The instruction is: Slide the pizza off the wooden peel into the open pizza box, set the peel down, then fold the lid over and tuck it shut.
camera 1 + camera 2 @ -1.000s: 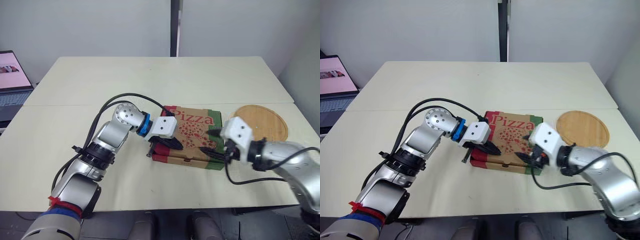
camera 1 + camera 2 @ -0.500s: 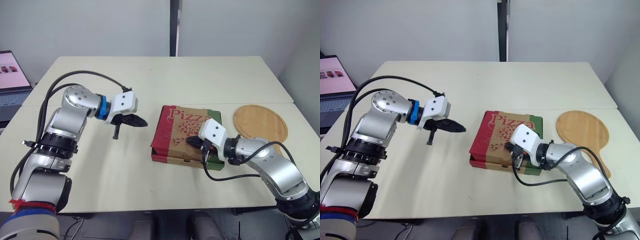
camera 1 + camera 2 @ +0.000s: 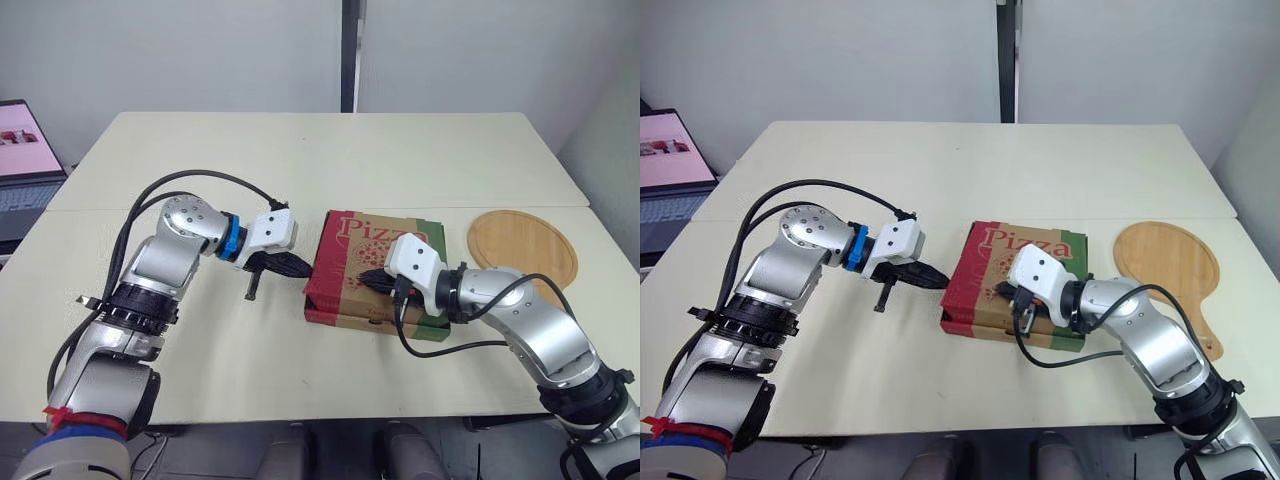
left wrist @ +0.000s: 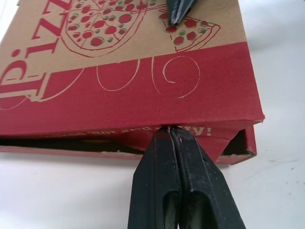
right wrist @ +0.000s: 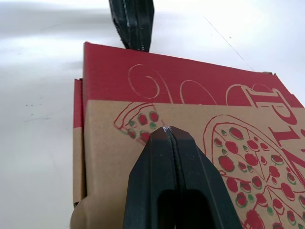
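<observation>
One red/brown pizza box (image 3: 347,252), nrly shut

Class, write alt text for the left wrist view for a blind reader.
The left gripper, shut, has its tips at the red edge of a pizza box on a pale table. The right gripper hangs over the lid.

I'm seeing the pizza box (image 3: 350,250) now: brown cardboard, red band, green band, red lettering, a pizza drawing dotted red and green. Wooden peel (image 3: 520,245) pale tan, table (image 3: 300,160) cream.
</observation>
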You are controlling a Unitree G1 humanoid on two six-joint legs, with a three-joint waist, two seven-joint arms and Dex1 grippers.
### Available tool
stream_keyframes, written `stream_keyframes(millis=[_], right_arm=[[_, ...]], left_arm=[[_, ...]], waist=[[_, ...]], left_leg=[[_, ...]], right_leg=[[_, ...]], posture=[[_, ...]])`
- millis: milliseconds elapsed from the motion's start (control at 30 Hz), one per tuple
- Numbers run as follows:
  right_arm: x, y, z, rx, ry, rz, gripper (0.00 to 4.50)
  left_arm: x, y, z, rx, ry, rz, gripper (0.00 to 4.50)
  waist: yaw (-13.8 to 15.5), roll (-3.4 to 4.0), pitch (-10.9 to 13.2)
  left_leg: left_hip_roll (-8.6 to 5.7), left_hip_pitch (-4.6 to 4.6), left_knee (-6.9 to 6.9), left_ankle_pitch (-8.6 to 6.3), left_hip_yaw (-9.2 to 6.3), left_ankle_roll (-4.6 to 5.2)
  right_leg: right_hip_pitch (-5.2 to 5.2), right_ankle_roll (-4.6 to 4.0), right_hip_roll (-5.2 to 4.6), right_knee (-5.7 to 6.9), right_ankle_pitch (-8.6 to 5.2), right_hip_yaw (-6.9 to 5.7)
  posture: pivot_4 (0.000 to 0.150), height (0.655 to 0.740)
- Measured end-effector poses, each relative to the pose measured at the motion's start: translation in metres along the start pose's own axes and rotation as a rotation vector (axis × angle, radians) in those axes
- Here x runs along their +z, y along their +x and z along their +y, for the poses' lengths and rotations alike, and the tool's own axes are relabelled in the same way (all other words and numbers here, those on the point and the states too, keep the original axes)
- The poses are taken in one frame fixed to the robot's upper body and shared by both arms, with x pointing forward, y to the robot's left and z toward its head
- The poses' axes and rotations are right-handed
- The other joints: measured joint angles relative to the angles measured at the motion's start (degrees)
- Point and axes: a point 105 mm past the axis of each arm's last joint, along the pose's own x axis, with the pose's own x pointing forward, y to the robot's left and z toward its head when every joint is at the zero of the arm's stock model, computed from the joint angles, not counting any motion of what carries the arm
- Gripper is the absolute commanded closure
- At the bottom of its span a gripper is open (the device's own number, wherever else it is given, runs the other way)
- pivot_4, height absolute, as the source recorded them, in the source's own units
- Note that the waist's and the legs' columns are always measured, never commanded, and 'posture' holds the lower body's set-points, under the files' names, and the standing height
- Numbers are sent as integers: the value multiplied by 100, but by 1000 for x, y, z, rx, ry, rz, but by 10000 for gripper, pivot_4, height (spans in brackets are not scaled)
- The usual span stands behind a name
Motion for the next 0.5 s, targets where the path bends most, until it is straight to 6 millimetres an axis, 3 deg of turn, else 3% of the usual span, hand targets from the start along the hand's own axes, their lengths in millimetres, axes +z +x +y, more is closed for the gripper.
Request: stream_keyframes(millis=[500], right_arm=[[1,3,3,9,5,-7,44609]], left_arm=[[3,15,-5,33,-35,-37,45000]], waist=[[23,0,0]], left_leg=[[-2,0,1,0,0,0]], right_leg=[[3,0,-1,-2,0,0]], posture=[[1500,7318]])
